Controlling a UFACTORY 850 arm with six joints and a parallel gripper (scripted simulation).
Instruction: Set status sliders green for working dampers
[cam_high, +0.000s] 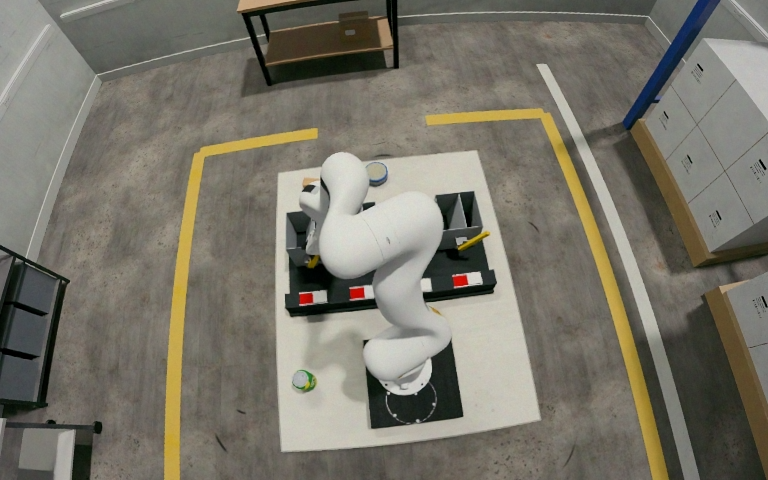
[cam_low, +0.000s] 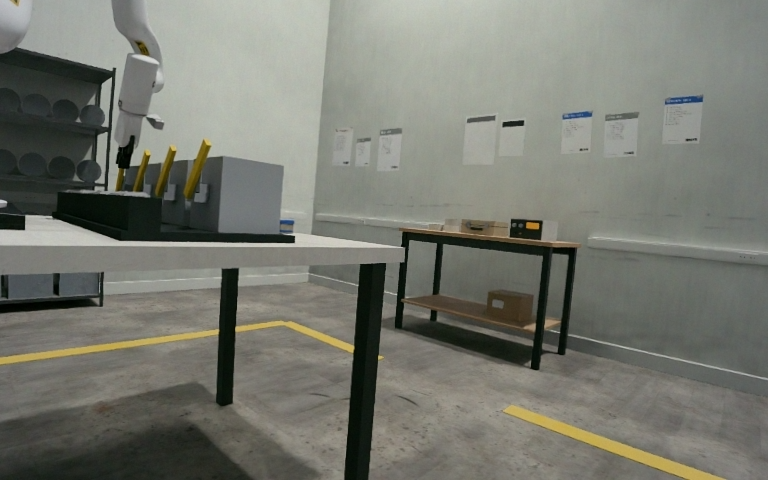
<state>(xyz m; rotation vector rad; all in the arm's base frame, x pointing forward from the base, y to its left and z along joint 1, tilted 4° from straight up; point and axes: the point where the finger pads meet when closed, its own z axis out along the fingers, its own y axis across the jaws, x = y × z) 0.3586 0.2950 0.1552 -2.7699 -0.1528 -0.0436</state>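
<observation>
Four grey duct dampers stand in a row on a black base (cam_high: 390, 271), each with a yellow lever. The right one (cam_high: 459, 212) shows its lever (cam_high: 473, 240) clearly. My arm hides the middle two from above. My gripper (cam_low: 122, 158) is over the leftmost damper (cam_high: 296, 236), shut on the top of its yellow lever (cam_low: 120, 178), whose lower end shows in the overhead view (cam_high: 313, 261). The other levers (cam_low: 197, 161) lean the same way. The sliders (cam_high: 313, 297) (cam_high: 360, 292) (cam_high: 467, 279) show red; the third slider is mostly hidden by my arm.
A blue-rimmed round tin (cam_high: 376, 172) lies behind the dampers. A green and yellow can (cam_high: 304, 380) stands at the table's front left. My base sits on a black plate (cam_high: 413, 390). A wooden shelf table (cam_low: 487, 237) stands off by the wall.
</observation>
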